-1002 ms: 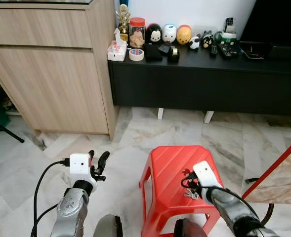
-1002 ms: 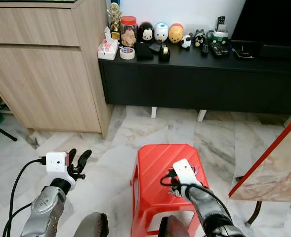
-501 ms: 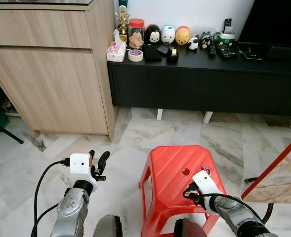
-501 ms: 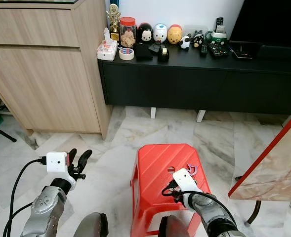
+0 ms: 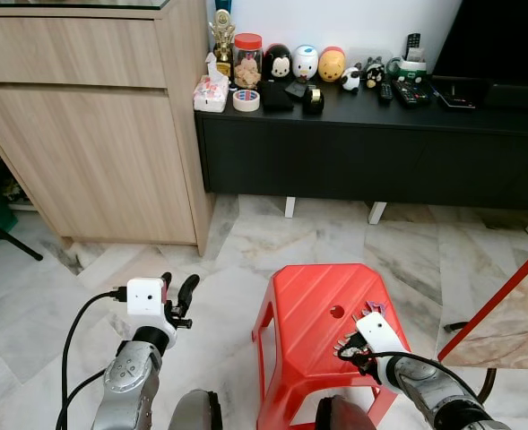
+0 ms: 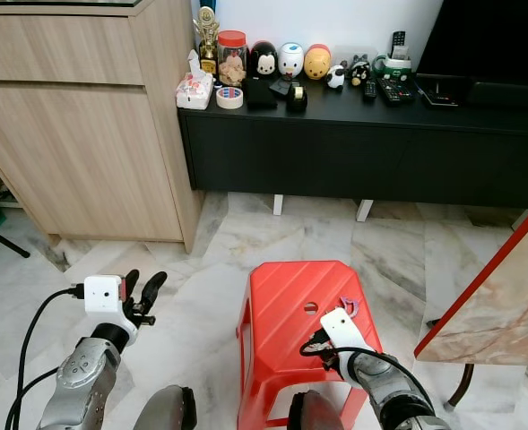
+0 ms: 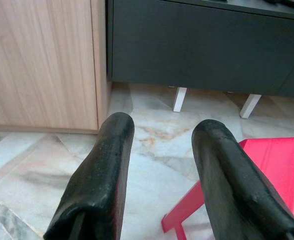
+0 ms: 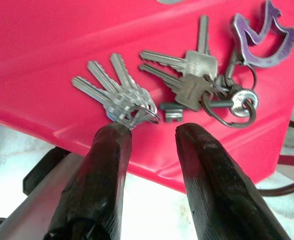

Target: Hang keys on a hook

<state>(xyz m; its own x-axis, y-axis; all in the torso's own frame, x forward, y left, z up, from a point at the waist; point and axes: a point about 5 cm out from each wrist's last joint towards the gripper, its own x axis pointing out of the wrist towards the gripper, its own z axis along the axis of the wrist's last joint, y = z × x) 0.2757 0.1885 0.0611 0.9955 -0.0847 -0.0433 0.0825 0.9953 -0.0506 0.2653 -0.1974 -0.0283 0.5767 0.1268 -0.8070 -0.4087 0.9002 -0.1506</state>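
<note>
While the left gripper (image 5: pixel 176 293) hangs over bare marble floor (image 5: pixel 57 296) with its jaws apart and nothing between them, the right gripper (image 8: pixel 151 137) sits low at the near right edge of the red stool (image 5: pixel 308 309), jaws apart and clamped on nothing. In the right wrist view its two black fingertips (image 8: pixel 114 137) stop just short of the keys (image 8: pixel 186 82), which lie flat on the stool top close to that near edge. The bunch splays into a fan of silver keys (image 8: pixel 117 92) on one side and a second cluster with rings and a purple cat-shaped tag (image 8: pixel 264 35) on the other, the tag reaching toward the stool's right edge. The stool's centre hole (image 5: pixel 337 312) lies further in, with open red surface around it.

Floor lies open to the left of the stool and beyond its far edge, up to the furniture. At the right edge of the head views a red-framed panel (image 5: pixel 506 305) leans close to the stool's right side. Further off, a wooden cabinet (image 5: pixel 93 116) stands on the left, its corner meeting a low black TV console (image 5: pixel 371 152) raised on white feet. Along the console's top sit a tissue pack (image 5: pixel 212 92), a tape roll (image 5: pixel 246 99), a jar (image 5: pixel 248 56), toy figures (image 5: pixel 307 62) and remotes (image 5: pixel 413 90), crowded toward its back edge.
</note>
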